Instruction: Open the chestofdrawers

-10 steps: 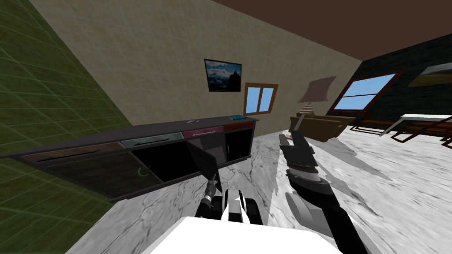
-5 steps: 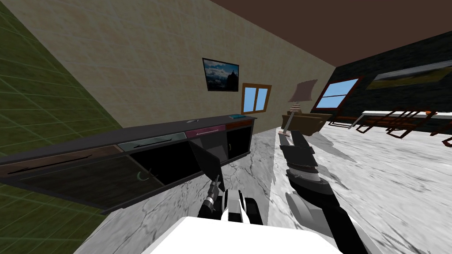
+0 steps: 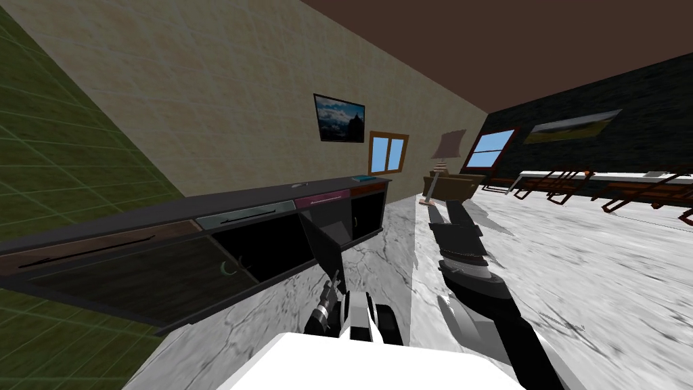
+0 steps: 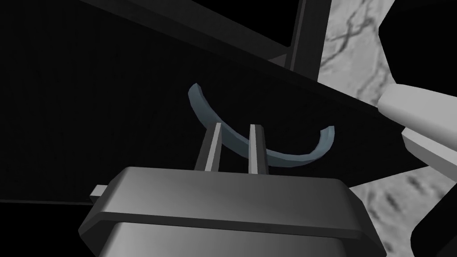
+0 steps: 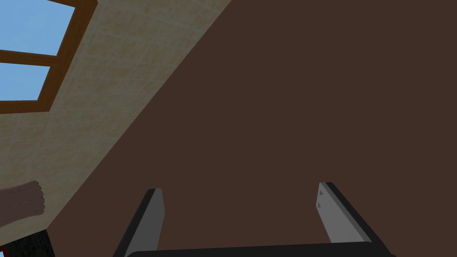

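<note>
Now my left gripper (image 4: 233,127) pinches narrow on the curved handle (image 4: 285,158) of a door (image 3: 323,240) swung partly out of the chestofdrawers (image 3: 203,215) along the beige wall, so only more pulling seems left; my right gripper (image 5: 238,192) stands wide.

Framed landscape picture (image 3: 339,118) on beige tiled wall (image 3: 203,88), small wood-framed window (image 3: 387,154) just beside. Floor lamp (image 3: 450,143) near brown armchair (image 3: 455,184). White table (image 3: 602,176), red-brown chairs (image 3: 562,185) along dark wall. Grey-veined marble floor (image 3: 582,271).
</note>
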You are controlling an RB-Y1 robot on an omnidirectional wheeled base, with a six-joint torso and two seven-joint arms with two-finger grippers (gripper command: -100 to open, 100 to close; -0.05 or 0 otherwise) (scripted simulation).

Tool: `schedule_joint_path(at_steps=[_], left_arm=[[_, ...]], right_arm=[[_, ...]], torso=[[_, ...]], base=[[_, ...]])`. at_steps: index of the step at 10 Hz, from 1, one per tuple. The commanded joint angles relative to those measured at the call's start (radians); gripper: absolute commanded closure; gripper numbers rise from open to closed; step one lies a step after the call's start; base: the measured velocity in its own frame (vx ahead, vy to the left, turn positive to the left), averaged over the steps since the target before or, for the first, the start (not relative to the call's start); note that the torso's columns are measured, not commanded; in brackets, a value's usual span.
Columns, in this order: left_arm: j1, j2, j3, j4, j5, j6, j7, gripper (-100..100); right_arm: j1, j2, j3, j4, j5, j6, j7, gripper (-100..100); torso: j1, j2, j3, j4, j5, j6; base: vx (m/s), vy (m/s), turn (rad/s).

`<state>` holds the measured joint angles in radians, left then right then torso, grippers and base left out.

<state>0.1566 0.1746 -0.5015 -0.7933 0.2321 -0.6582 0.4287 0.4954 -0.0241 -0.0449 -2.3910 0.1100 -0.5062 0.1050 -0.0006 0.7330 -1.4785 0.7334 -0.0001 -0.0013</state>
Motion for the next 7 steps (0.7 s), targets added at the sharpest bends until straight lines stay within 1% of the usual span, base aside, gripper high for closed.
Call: schedule_joint_path(at_steps=[1,2,5,6,7], left_arm=[[-0.029,0.009,0.009,-0.044,0.007,0.065,0.006,-100],[-0.029,0.009,0.009,-0.044,0.007,0.067,0.006,-100],[-0.072,0.022,0.022,-0.109,0.017,0.163,0.014,-100],[-0.072,0.022,0.022,-0.109,0.017,0.167,0.014,-100],[-0.086,0.027,0.027,-0.131,0.02,0.201,0.017,-100]], right_arm=[[0.0,0.0,0.0,0.0,0.0,0.0,0.0,0],[0.0,0.0,0.0,0.0,0.0,0.0,0.0,0],[0.0,0.0,0.0,0.0,0.0,0.0,0.0,0],[0.0,0.0,0.0,0.0,0.0,0.0,0.0,0],[0.0,0.0,0.0,0.0,0.0,0.0,0.0,0]], torso=[[-0.003,0.0,0.0,0.003,-0.001,0.001],[-0.005,0.001,0.0,0.003,-0.001,0.001],[0.0,0.006,0.003,0.006,0.0,0.002],[0.001,0.007,0.004,0.006,0.0,0.002],[0.002,0.005,0.003,0.005,0.0,0.001]], base=[[-0.073,-0.006,0.031],[-0.05,-0.026,0.028],[-0.071,-0.016,0.007],[-0.067,-0.003,0.005],[-0.06,0.011,0.01]])
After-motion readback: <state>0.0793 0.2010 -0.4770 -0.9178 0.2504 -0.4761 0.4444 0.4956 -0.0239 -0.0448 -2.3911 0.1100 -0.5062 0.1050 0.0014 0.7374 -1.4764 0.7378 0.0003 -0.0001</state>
